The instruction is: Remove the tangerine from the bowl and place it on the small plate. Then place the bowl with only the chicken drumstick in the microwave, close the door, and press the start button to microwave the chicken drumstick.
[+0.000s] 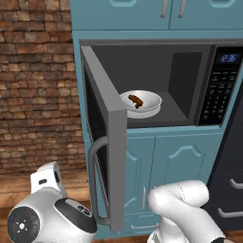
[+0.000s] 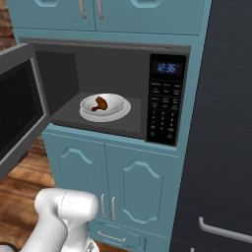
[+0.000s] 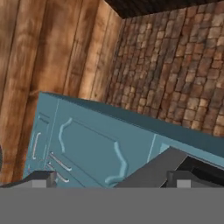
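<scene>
The microwave (image 1: 216,90) (image 2: 167,98) is built into teal cabinetry, and its blue display is lit. Its door (image 1: 111,137) (image 2: 17,108) stands wide open, swung out to the left, with the curved bar handle (image 1: 92,180) on its outer face. Inside, the white bowl (image 1: 151,101) (image 2: 114,102) rests on the turntable and holds the chicken drumstick (image 1: 135,101) (image 2: 100,103). The tangerine and the small plate are out of view. My gripper (image 3: 111,181) is open with nothing between its fingertips (image 3: 41,178). It is low down and looks at the door's grey edge (image 3: 153,168).
Teal cabinet doors (image 1: 175,166) (image 2: 123,187) sit below the microwave and more hang above it. A brick wall (image 1: 35,85) and wooden floor (image 1: 14,185) lie to the left. A dark appliance with bar handles (image 2: 221,147) stands at the right.
</scene>
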Controlling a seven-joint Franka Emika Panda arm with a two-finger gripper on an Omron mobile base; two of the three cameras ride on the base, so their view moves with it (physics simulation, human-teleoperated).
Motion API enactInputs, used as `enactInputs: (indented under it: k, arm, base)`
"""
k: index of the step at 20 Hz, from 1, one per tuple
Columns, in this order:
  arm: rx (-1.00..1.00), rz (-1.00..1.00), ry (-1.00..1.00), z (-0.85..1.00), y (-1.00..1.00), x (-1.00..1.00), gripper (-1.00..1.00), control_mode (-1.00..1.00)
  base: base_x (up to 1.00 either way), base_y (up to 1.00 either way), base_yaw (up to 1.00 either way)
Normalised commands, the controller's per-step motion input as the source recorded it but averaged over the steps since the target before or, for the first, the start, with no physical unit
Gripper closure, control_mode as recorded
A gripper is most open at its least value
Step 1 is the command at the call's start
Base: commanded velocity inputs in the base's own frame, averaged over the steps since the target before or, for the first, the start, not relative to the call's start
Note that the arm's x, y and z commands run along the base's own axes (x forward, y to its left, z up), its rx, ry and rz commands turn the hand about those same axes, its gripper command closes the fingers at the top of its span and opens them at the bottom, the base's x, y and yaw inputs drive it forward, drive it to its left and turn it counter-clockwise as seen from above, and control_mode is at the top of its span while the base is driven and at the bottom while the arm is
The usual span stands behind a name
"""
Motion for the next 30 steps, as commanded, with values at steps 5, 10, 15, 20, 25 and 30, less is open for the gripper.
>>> enactInputs:
  k: [5,10,15,20,25,30]
  arm:
    - [-0.19,0.0,0.0,0.14,-0.85,0.12,-1.0,-1.0]
    - [-0.1,-0.01,-0.03,0.38,-1.0,0.0,-1.0,-1.0]
    - [0.0,-0.02,-0.08,0.44,-1.0,0.0,-1.0,-1.0]
    - [0.0,-0.01,-0.06,0.35,-1.0,0.02,-1.0,-1.0]
    - [0.0,-0.01,-0.05,0.28,-1.0,0.07,-1.0,-1.0]
    - [0.0,-0.03,-0.03,0.31,-0.96,0.29,-1.0,-1.0]
  base:
    - [0.0,0.0,0.0]
    - [0.0,0.0,0.0]
    - [0.0,0.0,0.0]
    - [0.0,0.0,0.0]
    - [0.0,0.0,0.0]
    - [0.0,0.0,0.0]
